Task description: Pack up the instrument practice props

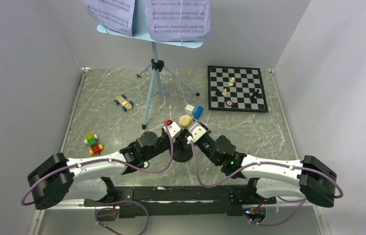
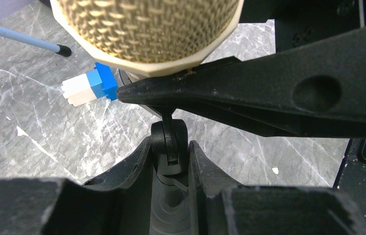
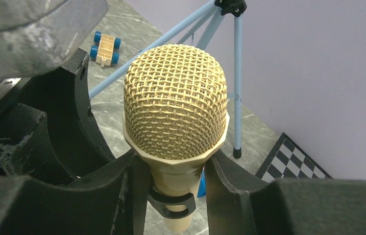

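Grey-veined marble tabletop (image 1: 269, 132) carries everything we have to pack, and the tallest piece, the light-blue music stand (image 1: 154, 73), stands upright on its tripod at the far middle with the lavender sheet-music pages (image 1: 178, 17) on its desk, untouched. To its right lies the chessboard (image 1: 237, 88), which is none of our business. Near the arms' side, at the centre, sits the short black mic stand (image 1: 182, 152) with the tan microphone (image 3: 176, 98) seated upright in its clip, and both arms meet over it. Our left gripper (image 2: 169, 152) is clenched on the stand's black neck just under the clip, holding it down as far as we can judge. Our right gripper (image 3: 171, 181) has a jaw on either side of the microphone's handle, right below the mesh head; one side looks to be touching and the other shows a sliver of gap, so we cannot tell whether it grips. A small blue-and-white block (image 2: 90, 87) lies just beyond. We judge the step in hand to be parting microphone from stand. Next we need a firm squeeze, then a straight upward pull while the left arm pins the base.
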{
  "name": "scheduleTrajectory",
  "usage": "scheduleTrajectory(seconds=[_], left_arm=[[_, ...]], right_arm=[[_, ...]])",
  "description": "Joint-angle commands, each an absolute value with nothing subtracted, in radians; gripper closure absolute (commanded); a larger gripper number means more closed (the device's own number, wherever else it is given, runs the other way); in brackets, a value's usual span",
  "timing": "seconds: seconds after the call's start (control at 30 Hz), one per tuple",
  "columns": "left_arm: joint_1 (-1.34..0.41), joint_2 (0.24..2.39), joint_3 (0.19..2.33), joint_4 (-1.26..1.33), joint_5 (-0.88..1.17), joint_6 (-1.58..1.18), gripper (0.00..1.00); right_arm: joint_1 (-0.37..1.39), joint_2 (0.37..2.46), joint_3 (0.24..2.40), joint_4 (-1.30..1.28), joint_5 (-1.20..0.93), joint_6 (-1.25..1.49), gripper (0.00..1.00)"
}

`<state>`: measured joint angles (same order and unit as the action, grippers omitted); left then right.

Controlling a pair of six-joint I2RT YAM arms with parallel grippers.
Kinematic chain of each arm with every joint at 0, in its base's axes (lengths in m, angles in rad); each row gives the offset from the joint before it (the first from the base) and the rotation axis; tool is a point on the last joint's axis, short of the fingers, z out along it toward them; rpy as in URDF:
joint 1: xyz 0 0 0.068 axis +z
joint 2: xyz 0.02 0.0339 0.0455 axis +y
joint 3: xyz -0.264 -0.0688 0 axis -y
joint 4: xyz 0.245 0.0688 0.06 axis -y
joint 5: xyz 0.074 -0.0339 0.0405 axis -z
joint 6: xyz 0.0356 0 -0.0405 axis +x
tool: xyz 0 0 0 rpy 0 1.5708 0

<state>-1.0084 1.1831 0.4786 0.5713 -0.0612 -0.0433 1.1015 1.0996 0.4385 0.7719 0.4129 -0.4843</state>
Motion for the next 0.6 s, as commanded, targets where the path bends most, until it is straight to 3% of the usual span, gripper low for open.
scheduleTrajectory(seconds=[0.0,0.57], left_arm=[[-1.022,1.205,0.482,0.46,-0.06,-0.063,1.0],[-1.023,1.236,0.447,0.461,-0.175,-0.087,1.0]], right_arm=[[1.085,1.032,0.521,0.862,0.573,-0.485,1.0],[1.085,0.943,0.532,0.891,0.85,-0.539,1.0]])
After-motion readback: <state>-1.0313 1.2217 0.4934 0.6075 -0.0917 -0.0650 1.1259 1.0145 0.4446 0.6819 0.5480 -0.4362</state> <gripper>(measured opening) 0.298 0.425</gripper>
